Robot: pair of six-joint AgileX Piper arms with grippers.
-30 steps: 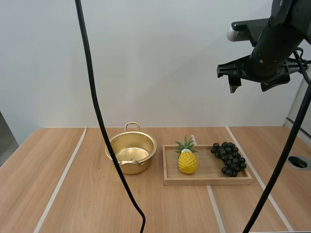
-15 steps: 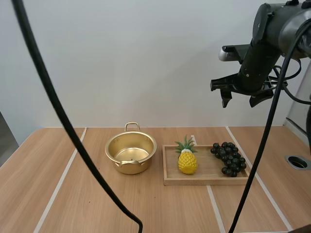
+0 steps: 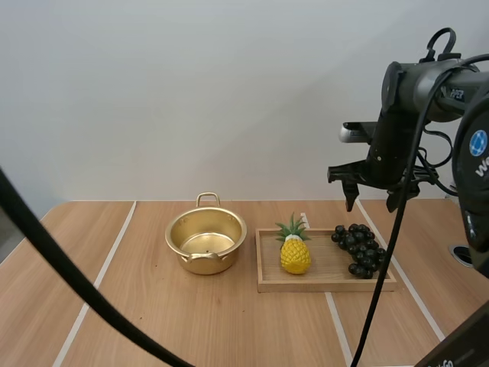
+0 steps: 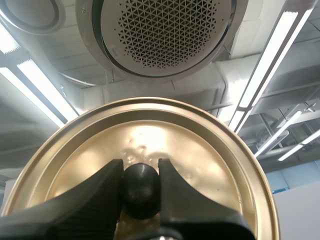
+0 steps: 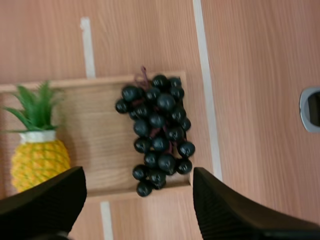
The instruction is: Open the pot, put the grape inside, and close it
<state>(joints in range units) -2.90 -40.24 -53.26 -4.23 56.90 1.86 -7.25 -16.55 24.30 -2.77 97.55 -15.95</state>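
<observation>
The gold pot (image 3: pixel 206 241) stands uncovered on the table, left of the wooden tray (image 3: pixel 328 281). A dark bunch of grapes (image 3: pixel 360 248) lies at the tray's right end. My right gripper (image 3: pixel 370 205) hangs open a short way above the bunch. In the right wrist view the grapes (image 5: pixel 157 130) lie on the tray (image 5: pixel 100 130) below the right gripper (image 5: pixel 137 176), whose fingers stand wide apart. In the left wrist view my left gripper (image 4: pixel 141 172) is shut on the black knob (image 4: pixel 141 189) of the gold lid (image 4: pixel 205 150), held up in the air.
A toy pineapple (image 3: pixel 295 252) lies flat at the tray's left end, beside the grapes; it appears in the right wrist view as the pineapple (image 5: pixel 37 155). A round hole (image 3: pixel 467 254) sits in the table to the right of the tray.
My right arm has come down and slightly left, from high up to just above the grapes. The pot, tray and fruit have not moved.
</observation>
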